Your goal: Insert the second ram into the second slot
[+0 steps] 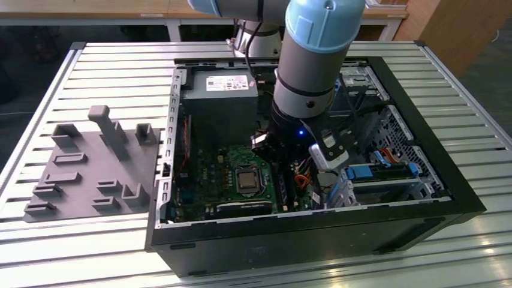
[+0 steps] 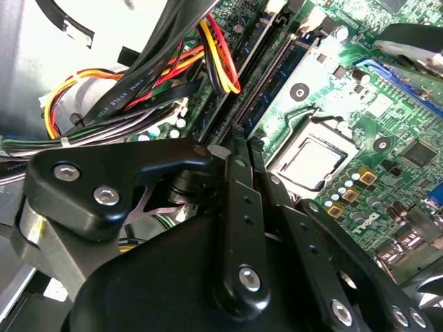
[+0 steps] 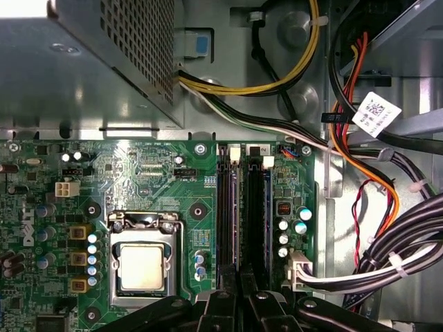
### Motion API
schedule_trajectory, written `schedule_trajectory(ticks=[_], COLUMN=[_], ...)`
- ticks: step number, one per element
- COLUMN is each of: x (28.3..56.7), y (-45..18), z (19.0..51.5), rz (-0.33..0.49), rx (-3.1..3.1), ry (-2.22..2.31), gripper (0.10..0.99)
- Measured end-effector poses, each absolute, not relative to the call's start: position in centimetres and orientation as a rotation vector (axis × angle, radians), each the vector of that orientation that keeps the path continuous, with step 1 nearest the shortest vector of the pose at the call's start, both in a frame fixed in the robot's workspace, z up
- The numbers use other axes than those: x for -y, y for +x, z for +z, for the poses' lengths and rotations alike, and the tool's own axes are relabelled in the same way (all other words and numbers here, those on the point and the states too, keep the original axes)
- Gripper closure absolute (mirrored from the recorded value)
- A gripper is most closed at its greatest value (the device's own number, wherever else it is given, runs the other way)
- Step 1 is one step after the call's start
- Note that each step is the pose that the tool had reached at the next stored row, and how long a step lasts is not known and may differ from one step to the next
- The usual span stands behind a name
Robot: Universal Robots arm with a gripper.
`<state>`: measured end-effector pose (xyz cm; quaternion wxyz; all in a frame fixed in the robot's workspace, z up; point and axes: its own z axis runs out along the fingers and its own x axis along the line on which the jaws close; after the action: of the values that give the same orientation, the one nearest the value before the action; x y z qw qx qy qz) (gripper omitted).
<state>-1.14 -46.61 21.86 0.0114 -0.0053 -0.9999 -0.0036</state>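
Two long memory slots lie side by side on the green motherboard (image 3: pixel 138 173), the first slot (image 3: pixel 228 214) and the second slot (image 3: pixel 257 214), each with white clips at its far end. In the second wrist view the same slots (image 2: pixel 266 66) run away from the fingertips. My gripper (image 3: pixel 241 294) is down inside the case over the near end of the slots, its black fingers (image 2: pixel 235 180) drawn together. The second ram is hidden; no stick sits between the fingers, and I cannot tell whether one sits in a slot. The arm (image 1: pixel 308 78) reaches down into the open computer case (image 1: pixel 320 234).
The processor socket (image 3: pixel 142 266) lies beside the slots. The grey power supply (image 3: pixel 90 62) sits at the case's far end. Bundled cables (image 3: pixel 387 207) crowd the other side of the slots. A grey fixture plate (image 1: pixel 92 168) rests on the slatted table at the exterior view's left.
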Motion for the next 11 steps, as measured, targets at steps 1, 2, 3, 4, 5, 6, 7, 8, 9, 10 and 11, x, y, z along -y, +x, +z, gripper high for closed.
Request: schedule_trajectory(ticks=[1,2,3,4,5,6,7,8,9,10,11], x=[46.61,46.61,46.61,46.61,46.61,46.61,46.61,46.61,46.61,46.61,46.61], y=[-1.14,-1.14,-1.14,-1.14,-1.14,-1.14,-1.14,-1.13,-1.13,-1.13,-1.13], z=[21.85,21.84,21.84,21.83,21.83,21.82,21.79,21.75,21.72,21.68,21.62], rz=[-0.011,-0.011,-0.011,-0.011,-0.011,-0.011,-0.012,-0.012,-0.012,-0.012,-0.012], rx=[3.119,3.119,3.119,3.119,3.119,3.119,3.119,3.119,3.119,3.119,3.119], ry=[-0.017,-0.017,-0.017,-0.017,-0.017,-0.017,-0.017,-0.017,-0.017,-0.017,-0.017], gripper=[0.953,0.953,0.953,0.953,0.953,0.953,0.953,0.953,0.953,0.953,0.953])
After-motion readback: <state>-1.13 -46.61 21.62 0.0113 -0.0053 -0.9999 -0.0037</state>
